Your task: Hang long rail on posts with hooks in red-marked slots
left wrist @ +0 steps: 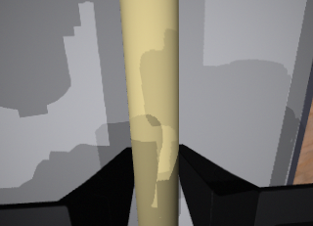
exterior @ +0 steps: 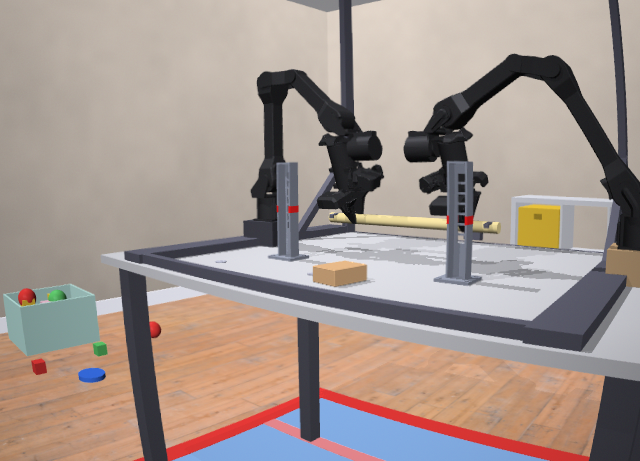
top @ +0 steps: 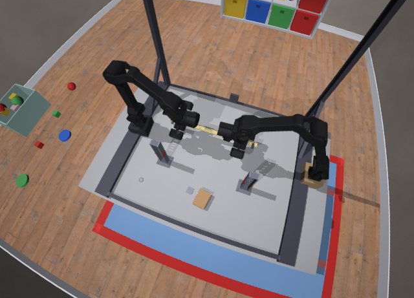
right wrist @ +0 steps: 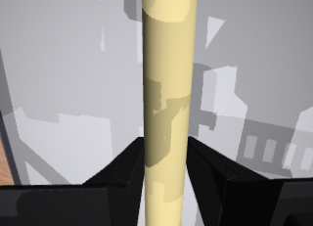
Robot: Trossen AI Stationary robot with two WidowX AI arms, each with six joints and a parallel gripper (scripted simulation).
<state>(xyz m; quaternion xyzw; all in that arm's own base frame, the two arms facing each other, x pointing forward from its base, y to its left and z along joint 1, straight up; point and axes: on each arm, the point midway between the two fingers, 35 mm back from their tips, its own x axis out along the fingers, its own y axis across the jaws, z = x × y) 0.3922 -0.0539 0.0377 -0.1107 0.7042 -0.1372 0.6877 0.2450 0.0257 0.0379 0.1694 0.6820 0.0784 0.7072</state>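
On the far side of the worktable, the yellow long rail [top: 207, 130] [exterior: 408, 221] [left wrist: 152, 65] [right wrist: 168, 65] is held aloft, clenched by the left gripper [top: 239, 141] [exterior: 462, 222] [left wrist: 155, 153] and right gripper [top: 180, 120] [exterior: 354, 219] [right wrist: 164, 143], presumably spaced apart to keep it level for the two slotted posts.
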